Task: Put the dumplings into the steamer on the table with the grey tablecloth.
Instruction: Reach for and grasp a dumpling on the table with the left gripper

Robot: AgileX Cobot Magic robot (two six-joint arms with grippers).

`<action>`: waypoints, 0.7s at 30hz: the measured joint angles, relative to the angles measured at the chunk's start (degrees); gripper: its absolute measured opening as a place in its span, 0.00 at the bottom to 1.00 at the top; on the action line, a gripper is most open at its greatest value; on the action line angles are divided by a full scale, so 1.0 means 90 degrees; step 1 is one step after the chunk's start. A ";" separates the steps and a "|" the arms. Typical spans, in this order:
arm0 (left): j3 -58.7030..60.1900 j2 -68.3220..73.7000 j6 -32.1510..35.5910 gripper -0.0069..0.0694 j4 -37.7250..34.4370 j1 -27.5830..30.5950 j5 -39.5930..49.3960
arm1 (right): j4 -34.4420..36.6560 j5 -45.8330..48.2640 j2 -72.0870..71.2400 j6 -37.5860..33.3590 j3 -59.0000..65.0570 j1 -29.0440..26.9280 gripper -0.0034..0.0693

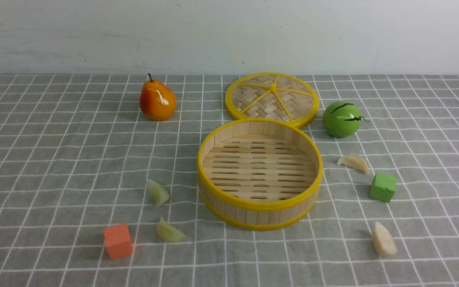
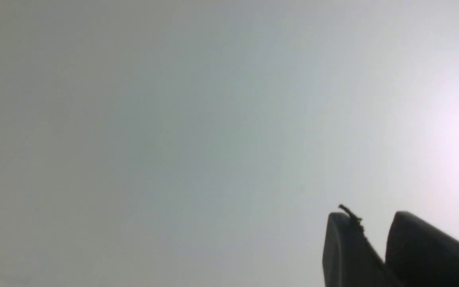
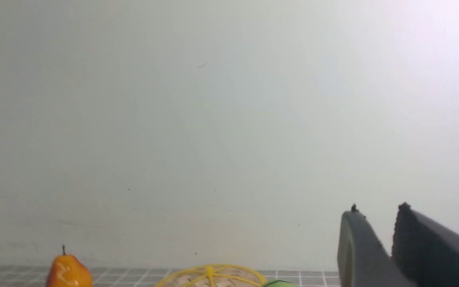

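Steamer (image 1: 259,167) rim touches lid (image 1: 273,97); dumplings (image 1: 169,232) lie well outside.

Tabletop test setup, probably a robotics lab
A scuffed white wall (image 1: 229,36) stands behind the bamboo steamer (image 1: 258,175); around it, toy dumplings (image 1: 169,232), plain cubes (image 1: 118,240) and glossy imitation fruit (image 1: 157,100) lie spaced out on grid-lined grey cloth (image 1: 74,159).

The steamer (image 1: 259,175) sits mid-surface (image 1: 74,159), lid (image 1: 275,97) touching behind, pear (image 1: 158,99) back left, melon (image 1: 342,118) back right; two dumplings (image 1: 168,232) and a cube (image 1: 118,240) lie left, two dumplings and another cube right
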 joint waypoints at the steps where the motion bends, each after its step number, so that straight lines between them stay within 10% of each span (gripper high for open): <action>1: 0.0000 0.0000 0.0000 0.29 0.0001 0.0000 -0.0063 | 0.0000 -0.0011 0.0000 0.0000 0.0000 0.0000 0.25; 13: -0.1553 0.0976 -0.0308 0.31 -0.0503 0.0000 0.0899 | 0.0134 -0.0245 0.0664 0.0115 -0.0608 0.0000 0.11; 21: -0.2664 0.3251 -0.0302 0.31 -0.0557 0.0000 0.2950 | 0.0871 0.2180 0.2646 -0.0001 -0.2366 0.0000 0.04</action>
